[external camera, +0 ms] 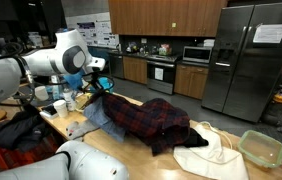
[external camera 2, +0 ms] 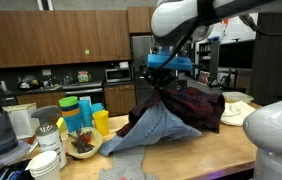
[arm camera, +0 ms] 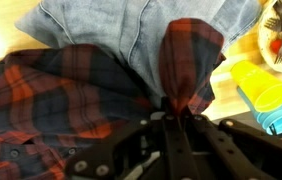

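Plaid shirt point(external camera: 146, 118) sprawled on the table point(external camera: 73, 126) in an exterior view, one corner pinched in the closed gripper point(external camera: 103, 88). In an exterior view, denim point(external camera 2: 151, 130) lay beneath; a grey cloth fronted it. Wrist view: a yellow cup point(arm camera: 261, 92) sat seemingly just beside the clamped fold.

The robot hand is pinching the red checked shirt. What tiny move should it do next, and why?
Probably open the fingers and let the shirt go. The hand is shut on a fold of the red checked shirt, whose rest lies on the table, partly over the blue denim cloth. Opening the fingers would likely let the held fold drop.
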Available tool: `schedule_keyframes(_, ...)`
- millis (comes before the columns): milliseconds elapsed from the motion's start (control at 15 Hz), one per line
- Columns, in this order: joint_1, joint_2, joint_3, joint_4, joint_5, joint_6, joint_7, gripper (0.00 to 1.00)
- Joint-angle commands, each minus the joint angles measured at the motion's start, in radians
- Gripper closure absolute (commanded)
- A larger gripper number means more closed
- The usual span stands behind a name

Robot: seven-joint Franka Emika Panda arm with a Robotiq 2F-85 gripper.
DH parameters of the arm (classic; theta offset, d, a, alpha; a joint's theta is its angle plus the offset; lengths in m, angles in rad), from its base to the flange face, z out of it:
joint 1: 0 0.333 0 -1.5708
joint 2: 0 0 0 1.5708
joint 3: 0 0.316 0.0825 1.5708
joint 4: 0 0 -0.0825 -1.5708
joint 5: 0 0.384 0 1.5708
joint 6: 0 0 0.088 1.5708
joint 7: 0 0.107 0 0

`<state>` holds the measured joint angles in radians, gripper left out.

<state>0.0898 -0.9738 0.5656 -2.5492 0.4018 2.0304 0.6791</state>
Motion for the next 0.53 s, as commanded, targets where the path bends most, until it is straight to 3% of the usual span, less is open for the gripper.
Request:
schedule_keyframes(0,0.044,0.129,-0.058,0.099,-0.036,-0.035,-0.081,0.98)
schedule_keyframes(67,0.048,0.153,-0.065,0.118,-0.042,-0.051,-0.096,0.98)
schedule_keyframes(133,0.047,0.172,-0.067,0.135,-0.051,-0.063,-0.105,0.68)
schedule_keyframes(200,0.05,0.189,-0.071,0.151,-0.058,-0.079,-0.113,0.67)
schedule_keyframes(467,0.061,0.237,-0.091,0.208,-0.059,-0.112,-0.137,0.44)
